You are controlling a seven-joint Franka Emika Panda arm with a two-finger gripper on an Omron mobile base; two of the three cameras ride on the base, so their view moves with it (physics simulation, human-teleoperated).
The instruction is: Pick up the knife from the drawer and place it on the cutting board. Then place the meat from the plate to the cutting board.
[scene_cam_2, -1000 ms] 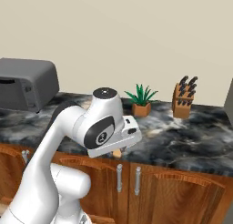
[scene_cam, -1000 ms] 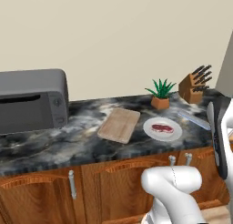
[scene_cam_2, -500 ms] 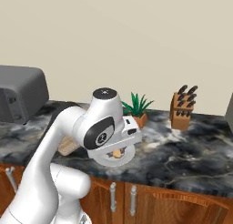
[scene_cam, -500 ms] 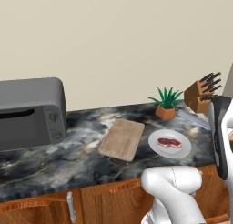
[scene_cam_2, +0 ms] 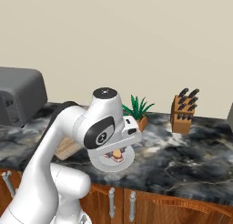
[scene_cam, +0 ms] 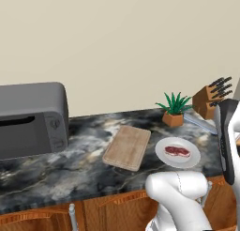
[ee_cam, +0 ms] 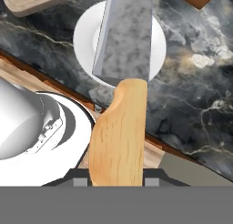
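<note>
Fingers of the gripper (ee_cam: 117,182) are closed on the butt of the knife (ee_cam: 122,86), gripping its tan handle with the blade pointing out over the plate (ee_cam: 157,50). Risk, as judged: the hold is at the very end of the handle, so the blade could pivot or slip during the swing to the cutting board (scene_cam: 127,147), or catch the plate and the meat (scene_cam: 176,151) lying on it. The board lies just left of the plate, bare, on the dark marbled counter (scene_cam: 84,164). A grey microwave (scene_cam: 29,118) stands at far left; a potted plant (scene_cam: 174,108) and knife block (scene_cam: 212,95) sit at the back right against a plain beige wall. Contact at the pads is partly hidden.
</note>
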